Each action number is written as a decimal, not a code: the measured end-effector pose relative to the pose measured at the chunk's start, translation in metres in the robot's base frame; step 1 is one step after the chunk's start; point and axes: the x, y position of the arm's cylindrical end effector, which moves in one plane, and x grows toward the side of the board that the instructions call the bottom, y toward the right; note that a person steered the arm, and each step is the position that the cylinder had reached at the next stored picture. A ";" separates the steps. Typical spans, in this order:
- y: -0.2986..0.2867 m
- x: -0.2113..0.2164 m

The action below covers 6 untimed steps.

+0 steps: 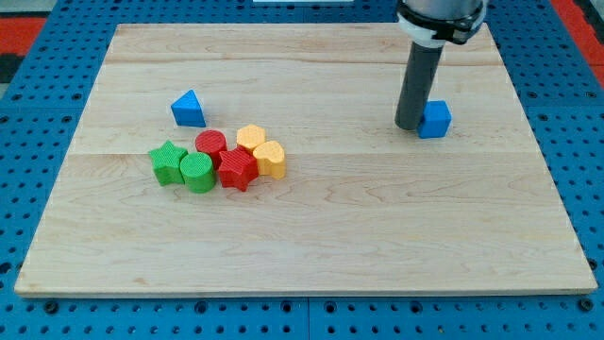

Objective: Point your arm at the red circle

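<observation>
**Tip beside the blue cube, far from the red circle**

My tip [409, 126] rests on the wooden board [311, 236] in the upper right part of the view, at the end of a straight dark rod that comes down from the view's top edge. It is a plain rod end with nothing to spread or press together, and it pinches nothing. The blue cube [435, 119] sits just beside it at 3 o'clock, so close that I cannot tell whether the two touch.

The red circle [209, 145] lies well apart from my tip, toward 9 o'clock and a little lower, in a tight cluster left of the board's centre. Taking the red circle as the dial's centre, the yellow hexagon-like block [251, 138] is near it at 3 o'clock, and the red star [238, 170] is at about 4 o'clock, close against it. The green cylinder [197, 174] is at about 7 o'clock, close against the red circle's lower edge. The green star [168, 162] is at about 8 o'clock, next to the green cylinder. The yellow heart [271, 158] sits further out at about 3 to 4 o'clock, pressed between the yellow hexagon-like block and the red star.

The blue triangle [189, 110] stands alone at about 11 o'clock from the red circle, near but clear of the cluster.
</observation>
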 end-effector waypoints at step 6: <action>-0.219 -0.002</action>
